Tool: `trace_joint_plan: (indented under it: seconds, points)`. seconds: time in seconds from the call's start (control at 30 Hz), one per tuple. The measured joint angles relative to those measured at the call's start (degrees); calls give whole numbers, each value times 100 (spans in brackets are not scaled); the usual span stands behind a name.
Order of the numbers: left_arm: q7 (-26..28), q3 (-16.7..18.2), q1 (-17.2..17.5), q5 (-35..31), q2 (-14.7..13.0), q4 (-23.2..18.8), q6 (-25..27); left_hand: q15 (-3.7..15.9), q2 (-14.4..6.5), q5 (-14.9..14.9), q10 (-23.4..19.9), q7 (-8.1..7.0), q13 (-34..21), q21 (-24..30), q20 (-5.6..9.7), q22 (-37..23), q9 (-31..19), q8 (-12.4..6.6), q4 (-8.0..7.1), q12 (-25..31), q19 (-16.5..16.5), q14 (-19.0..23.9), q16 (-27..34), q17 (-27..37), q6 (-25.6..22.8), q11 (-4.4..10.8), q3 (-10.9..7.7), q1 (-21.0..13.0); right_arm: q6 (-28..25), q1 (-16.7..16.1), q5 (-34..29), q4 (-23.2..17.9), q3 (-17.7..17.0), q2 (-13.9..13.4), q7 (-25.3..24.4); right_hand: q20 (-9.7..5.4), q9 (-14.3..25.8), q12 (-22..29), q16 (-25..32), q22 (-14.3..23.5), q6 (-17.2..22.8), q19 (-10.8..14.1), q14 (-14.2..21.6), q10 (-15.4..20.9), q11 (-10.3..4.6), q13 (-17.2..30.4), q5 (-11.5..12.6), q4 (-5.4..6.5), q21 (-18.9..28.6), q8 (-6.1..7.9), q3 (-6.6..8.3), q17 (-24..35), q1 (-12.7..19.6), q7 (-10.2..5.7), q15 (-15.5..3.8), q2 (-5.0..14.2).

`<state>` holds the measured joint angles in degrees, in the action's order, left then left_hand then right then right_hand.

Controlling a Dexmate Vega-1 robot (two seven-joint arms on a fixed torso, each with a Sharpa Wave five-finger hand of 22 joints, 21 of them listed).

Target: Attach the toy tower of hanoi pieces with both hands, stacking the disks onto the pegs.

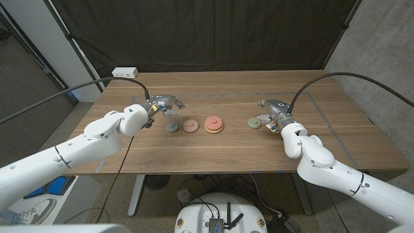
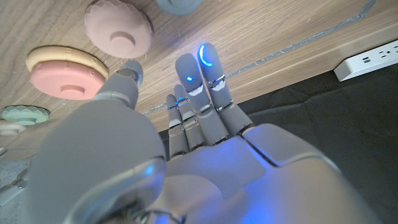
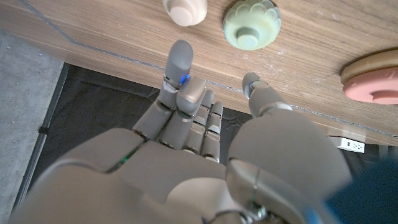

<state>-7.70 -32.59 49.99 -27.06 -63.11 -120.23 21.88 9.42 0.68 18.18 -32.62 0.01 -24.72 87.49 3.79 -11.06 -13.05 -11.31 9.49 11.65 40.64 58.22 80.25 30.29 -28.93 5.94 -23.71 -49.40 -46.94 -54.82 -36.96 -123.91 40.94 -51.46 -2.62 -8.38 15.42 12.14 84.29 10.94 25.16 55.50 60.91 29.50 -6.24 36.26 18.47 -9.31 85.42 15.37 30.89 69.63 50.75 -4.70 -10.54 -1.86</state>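
Seen from the head camera: lying in a loose row along the middle of the wooden table [image 1: 213, 152], well apart from one another for the most part, a small grey round disk [image 1: 171, 127], a pale pink scalloped disk [image 1: 190, 126], a larger coral-pink disk sitting on a yellow disk [image 1: 213, 125], and a pale green scalloped disk [image 1: 254, 122] with a small cream piece [image 1: 268, 127] just beside it. Hovering near the grey disk, the left hand [image 1: 163, 105], fingers apart and holding nothing; hanging just beside the green disk, the right hand [image 1: 276, 113], likewise spread and empty. Judging by this, barely beginning the stacking: one pair apparently joined, the rest waiting separately, no upright peg base showing. Hanging behind the table, a black curtain [image 1: 207, 32]; resting at the far left edge, a white power strip [image 1: 126, 72]; standing at right, a grey wall [image 1: 381, 52]. Seen from the left wrist: reaching toward the pink, coral and grey pieces, fingers extended, gripping nothing, with the power strip lying beyond. Seen from the right wrist: spreading empty fingers close to the green disk and the cream piece, the coral disk lying off to one side.
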Motion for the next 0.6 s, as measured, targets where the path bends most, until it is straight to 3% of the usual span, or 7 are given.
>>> trace_joint_plan:
  seconds: [0.2, 0.6]
  points:
    - [-210, -63, -83, -131, 105, 104, -195, -21, 25, 0, 233, -10, 30, -9, -7, 0, 24, 28, 14, -67, -56, -62, 0, -3, 211, 35, 20, -22, 2, 7, 0, -11, 5, -7, 18, 0, 0, 0, 0, 0, -22, 0, 0, 0, 0, 0, 0, 0, 0, -34, 0, 0, -45, 22, 0, 45]
    - [-801, -229, -342, -450, 272, 252, -392, -153, 327, -89, 974, 38, 83, -138, -9, 14, 55, 93, -39, -130, -299, -340, -57, -103, 955, -52, 246, 191, -10, 14, -5, -37, 18, -13, 53, 0, 1, 0, 0, 0, -42, 0, 0, 20, 20, -1, 0, 24, 0, -66, 24, 0, -45, 42, 0, 45]
